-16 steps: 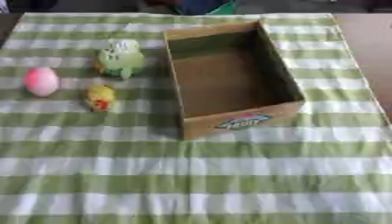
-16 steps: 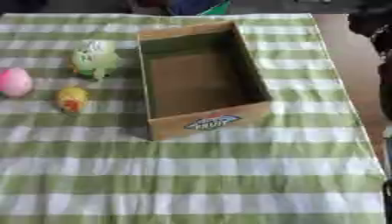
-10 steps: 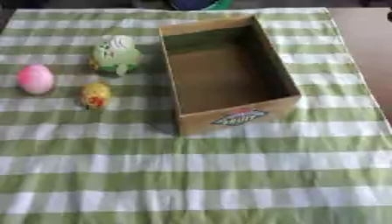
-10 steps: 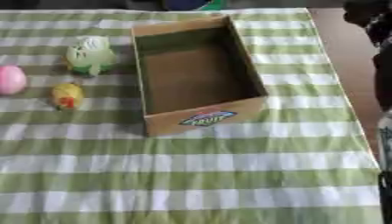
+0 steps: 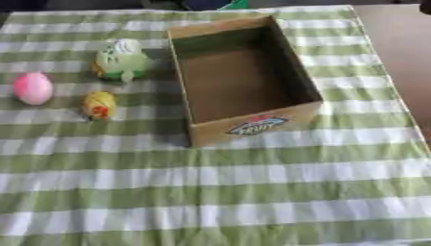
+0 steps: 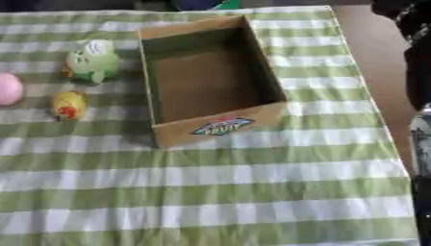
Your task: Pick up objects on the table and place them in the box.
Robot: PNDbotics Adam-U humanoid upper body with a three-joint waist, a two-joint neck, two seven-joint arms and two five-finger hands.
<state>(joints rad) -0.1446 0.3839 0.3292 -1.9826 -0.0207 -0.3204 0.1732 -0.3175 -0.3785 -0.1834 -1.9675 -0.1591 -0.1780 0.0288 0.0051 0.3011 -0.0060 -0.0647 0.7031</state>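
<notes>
three toys (image 5: 99, 105) sit left of the box (image 5: 244, 79), nearer the unseen left hand; right arm (image 6: 414, 57) at far edge, fingers can't tell.

Open cardboard box (image 6: 210, 122) on green checked cloth (image 6: 252, 192); green toy (image 6: 91, 62), yellow toy (image 6: 67, 104), pink egg (image 6: 8, 89) left of it.

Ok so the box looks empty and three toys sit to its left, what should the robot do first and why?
Probably reach the left arm toward the yellow toy. It lies nearest the robot on the box's left, clear of the green toy and pink egg. The box holds nothing, and no hand shows over the cloth.
</notes>
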